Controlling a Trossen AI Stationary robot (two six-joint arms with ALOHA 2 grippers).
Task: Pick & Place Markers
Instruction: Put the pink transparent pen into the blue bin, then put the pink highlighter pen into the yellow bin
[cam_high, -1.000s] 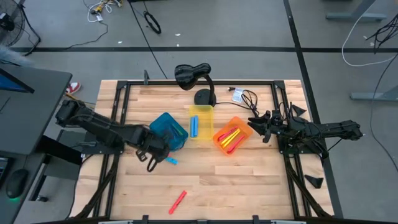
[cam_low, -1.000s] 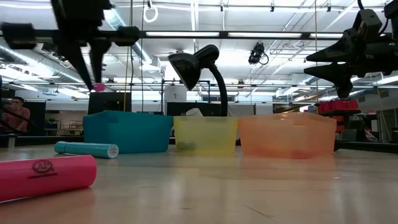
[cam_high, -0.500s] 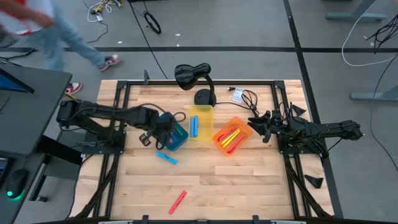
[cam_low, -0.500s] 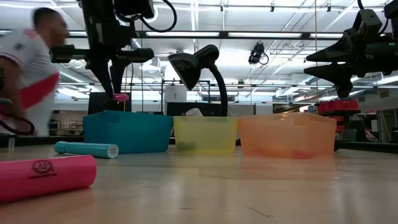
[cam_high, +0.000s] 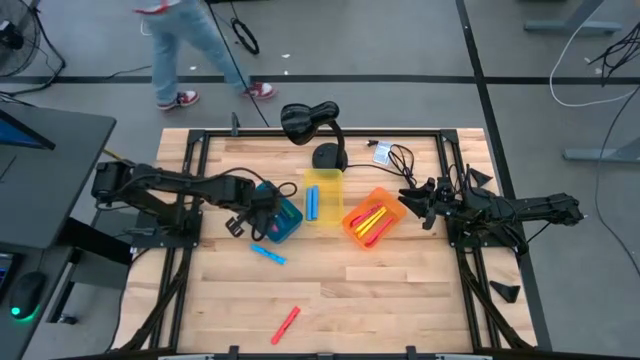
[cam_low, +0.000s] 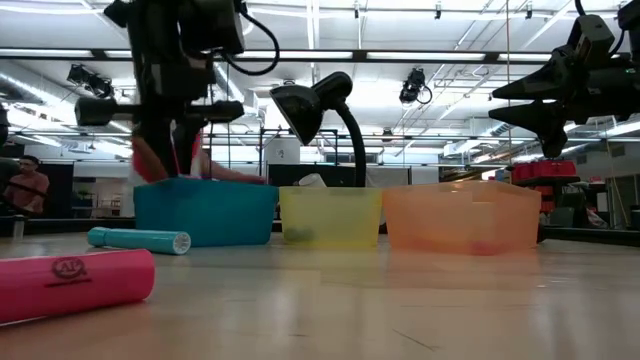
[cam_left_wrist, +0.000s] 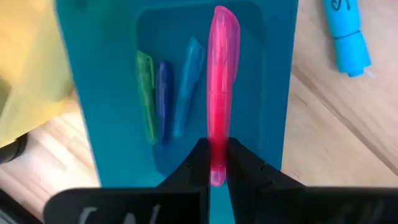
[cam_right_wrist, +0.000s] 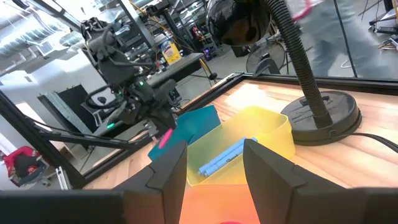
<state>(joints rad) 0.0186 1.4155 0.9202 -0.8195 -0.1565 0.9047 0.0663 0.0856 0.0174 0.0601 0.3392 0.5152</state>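
Left wrist view shows us our left gripper (cam_left_wrist: 216, 163) pinching a pink marker (cam_left_wrist: 222, 93), which points toward twelve o'clock over the blue bin (cam_left_wrist: 99, 93).

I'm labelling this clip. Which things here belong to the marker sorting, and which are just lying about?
Job: pink marker in left claw; blue marker and red-pink marker on the wood; blue plastic bin, yellow bin, orange bin.
Lying about: black desk lamp, cables.

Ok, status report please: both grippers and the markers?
Left gripper shut on pink marker above blue bin. Right gripper open, waiting beside orange bin. Nothing in the way.
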